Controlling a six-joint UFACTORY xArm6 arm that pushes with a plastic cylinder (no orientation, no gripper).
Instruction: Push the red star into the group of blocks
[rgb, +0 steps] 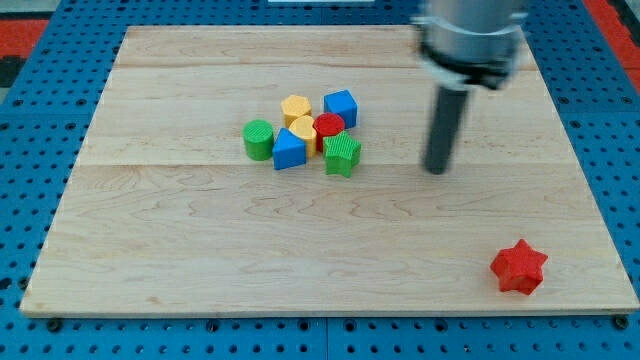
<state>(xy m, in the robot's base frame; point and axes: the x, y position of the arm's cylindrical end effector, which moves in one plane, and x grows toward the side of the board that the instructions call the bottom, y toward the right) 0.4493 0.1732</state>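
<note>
Rod moving fast, right of mid-board; star not yet engaged.

You have the wooden board (200, 260) carrying a tight cluster toward the view's top centre: blue cube (341, 107), blue block (289, 150), green cylinder (258, 139), green star (343, 154), yellow hexagon (295, 108), yellow block (303, 129), red cylinder (329, 125). The red star (519, 266) sits alone near the bottom-right corner, well apart. My tip (436, 170) is right of the cluster, above-left of the star. No claw fitted, so nothing to open or close. Judgement: you must get behind the star; path looks unobstructed.

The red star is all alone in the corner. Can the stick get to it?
Probably yes. My tip is up and left of the red star, with only bare board between them; the group of blocks lies farther left.
</note>
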